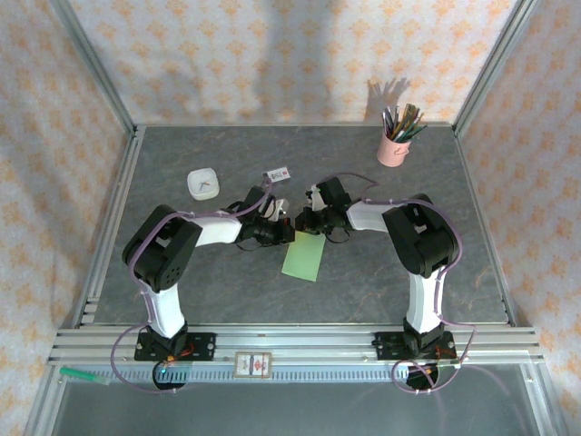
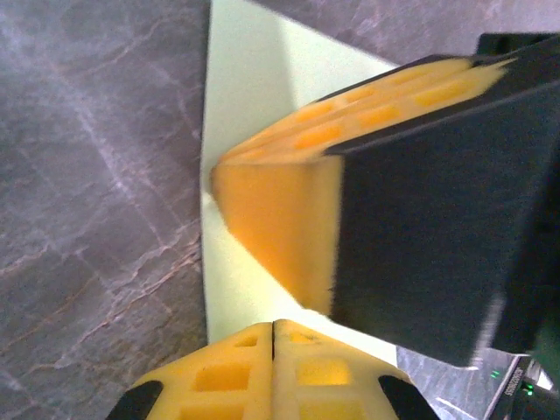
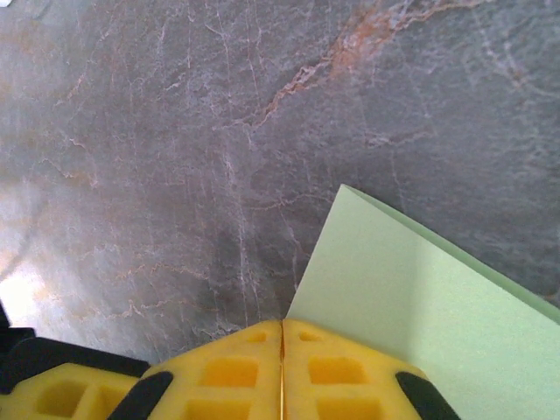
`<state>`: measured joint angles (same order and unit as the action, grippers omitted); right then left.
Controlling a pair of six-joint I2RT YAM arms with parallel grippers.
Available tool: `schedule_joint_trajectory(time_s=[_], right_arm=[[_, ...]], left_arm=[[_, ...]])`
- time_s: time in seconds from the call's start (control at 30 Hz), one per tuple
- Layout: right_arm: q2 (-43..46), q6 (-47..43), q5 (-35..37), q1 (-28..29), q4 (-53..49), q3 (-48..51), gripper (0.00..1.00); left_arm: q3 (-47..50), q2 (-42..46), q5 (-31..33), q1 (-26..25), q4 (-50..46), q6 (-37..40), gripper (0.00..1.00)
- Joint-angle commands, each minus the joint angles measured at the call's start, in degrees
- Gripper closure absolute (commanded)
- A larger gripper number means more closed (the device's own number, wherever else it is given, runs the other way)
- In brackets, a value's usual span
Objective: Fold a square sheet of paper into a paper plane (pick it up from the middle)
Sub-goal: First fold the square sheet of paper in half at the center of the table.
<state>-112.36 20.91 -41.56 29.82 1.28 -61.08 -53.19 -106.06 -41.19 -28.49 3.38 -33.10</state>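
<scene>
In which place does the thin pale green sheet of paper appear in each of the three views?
Top external: the thin pale green sheet of paper lies at the middle of the table, just below where the two arms meet.
Left wrist: the sheet runs from the top edge down, left of centre.
Right wrist: the sheet is in the lower right corner.
Shared landmark: the grey marbled tabletop under the sheet.
</scene>
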Motion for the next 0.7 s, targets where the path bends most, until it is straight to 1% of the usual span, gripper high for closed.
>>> schedule_joint_trajectory(time_s=[0.0, 0.37, 0.6, 0.67], right_arm=[[-3.2, -1.5, 6.5, -0.1, -4.2, 0.9, 0.92], [-3.7, -0.6, 7.4, -0.1, -4.6, 1.0, 0.92], [-3.7, -0.5, 7.9, -0.1, -5.1, 0.8, 0.92], [-3.8, -0.6, 8.1, -0.1, -5.2, 0.7, 0.92]], left_arm=[[2.1, -1.3, -0.2, 0.0, 0.5, -0.2, 0.96], [7.0, 1.7, -0.7, -0.1, -1.0, 0.1, 0.95], [11.7, 4.3, -1.8, -1.7, 0.4, -0.2, 0.94], [13.0, 4.9, -2.0, -2.2, 0.5, -2.0, 0.94]])
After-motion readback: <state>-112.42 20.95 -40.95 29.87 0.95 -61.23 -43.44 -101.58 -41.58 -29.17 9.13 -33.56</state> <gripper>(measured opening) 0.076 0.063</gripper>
